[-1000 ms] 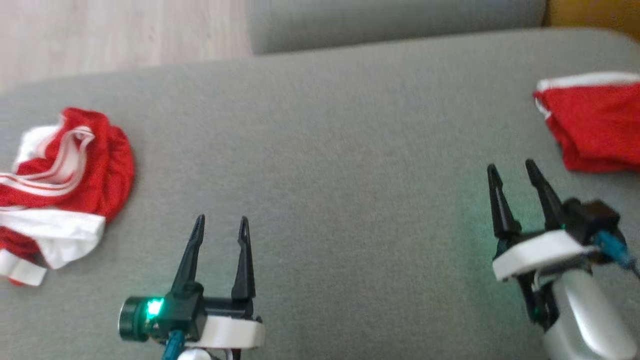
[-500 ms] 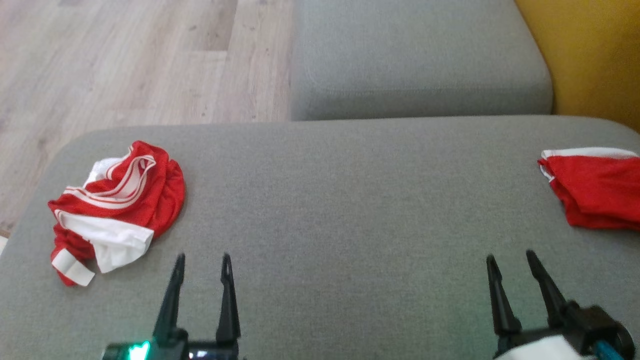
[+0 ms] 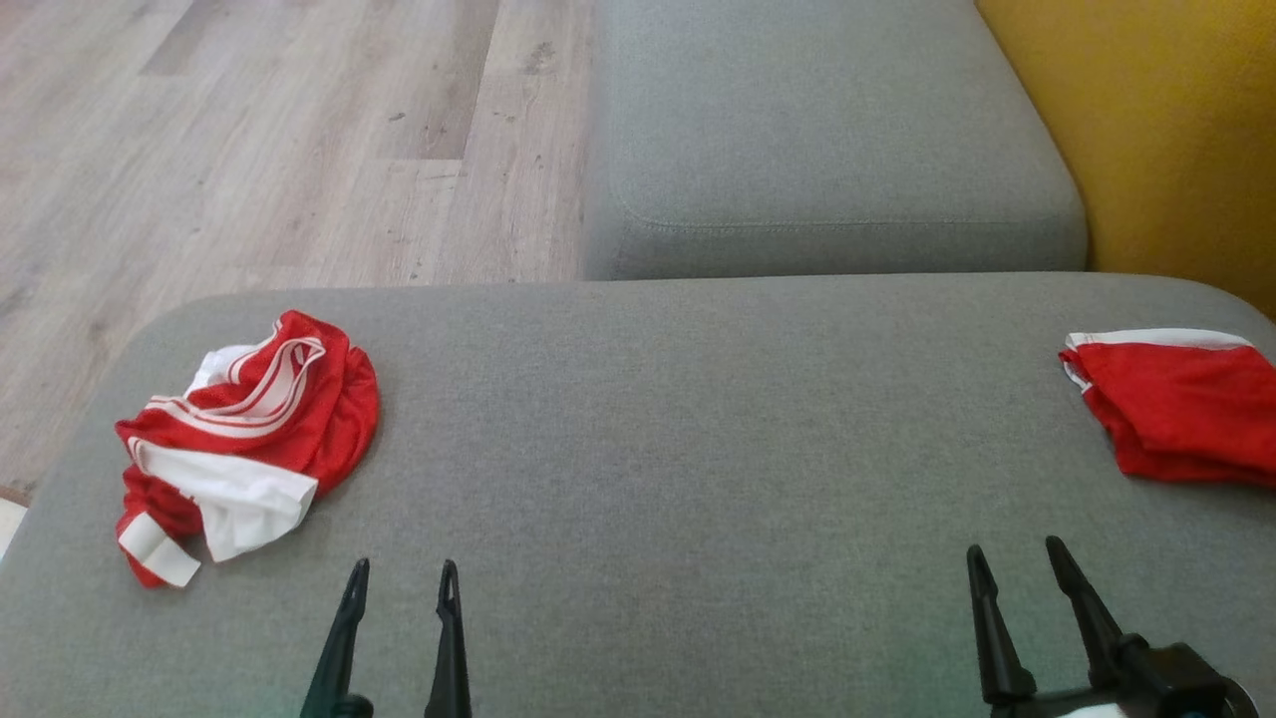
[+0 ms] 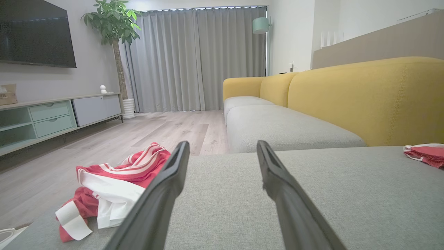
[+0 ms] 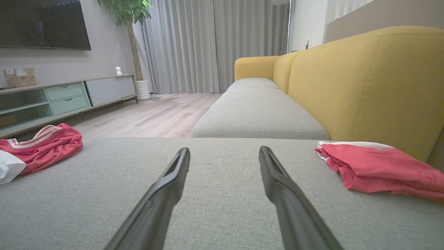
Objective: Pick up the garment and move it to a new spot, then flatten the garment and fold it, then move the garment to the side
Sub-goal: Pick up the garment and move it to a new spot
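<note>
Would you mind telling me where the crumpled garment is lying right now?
In the head view, the crumpled garment lies at the left end of the grey cushion, ahead and to the left of the open left hand, not touching it.

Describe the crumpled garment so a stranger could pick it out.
Start at the grey cushion before the robot. On its left end, by the wooden floor, lies the crumpled garment. Unlike the folded garment at right, it is bunched and striped.
</note>
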